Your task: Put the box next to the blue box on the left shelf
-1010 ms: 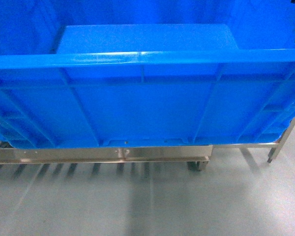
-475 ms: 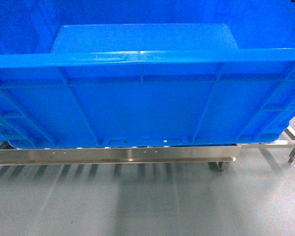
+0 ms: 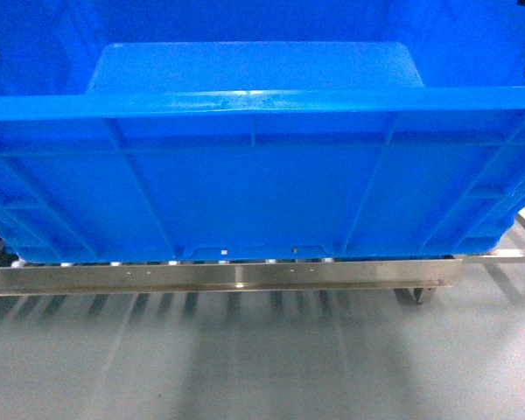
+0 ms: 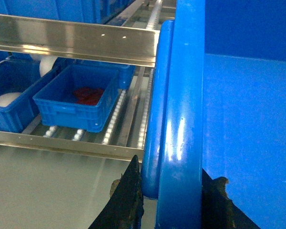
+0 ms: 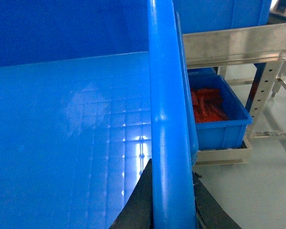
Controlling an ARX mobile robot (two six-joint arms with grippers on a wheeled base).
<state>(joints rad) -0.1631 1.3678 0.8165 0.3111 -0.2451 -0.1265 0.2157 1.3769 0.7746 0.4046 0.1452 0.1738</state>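
Observation:
The box (image 3: 262, 166), a big bright-blue ribbed crate, fills the head view and hangs level just above the front steel rail (image 3: 236, 276) of the left shelf. My left gripper (image 4: 169, 191) is shut on its left rim (image 4: 178, 119). My right gripper (image 5: 170, 195) is shut on its right rim (image 5: 164, 105). In the left wrist view, a smaller blue box (image 4: 76, 98) holding red parts rests on the shelf's white rollers (image 4: 114, 119), to the left of the crate. The crate's smooth floor (image 5: 71, 133) is bare.
A steel crossbeam (image 4: 71, 40) runs above the roller level. Another blue box (image 4: 9, 102) with a white object sits further left. A blue box of red parts (image 5: 214, 114) sits right of the crate, beside a steel leg (image 5: 264, 86). A caster (image 3: 416, 296) stands on grey floor (image 3: 245, 367).
In the head view the shelf's front rail and caster have slid to the right under the crate. The crate stays in the same place in view, held by both grippers.

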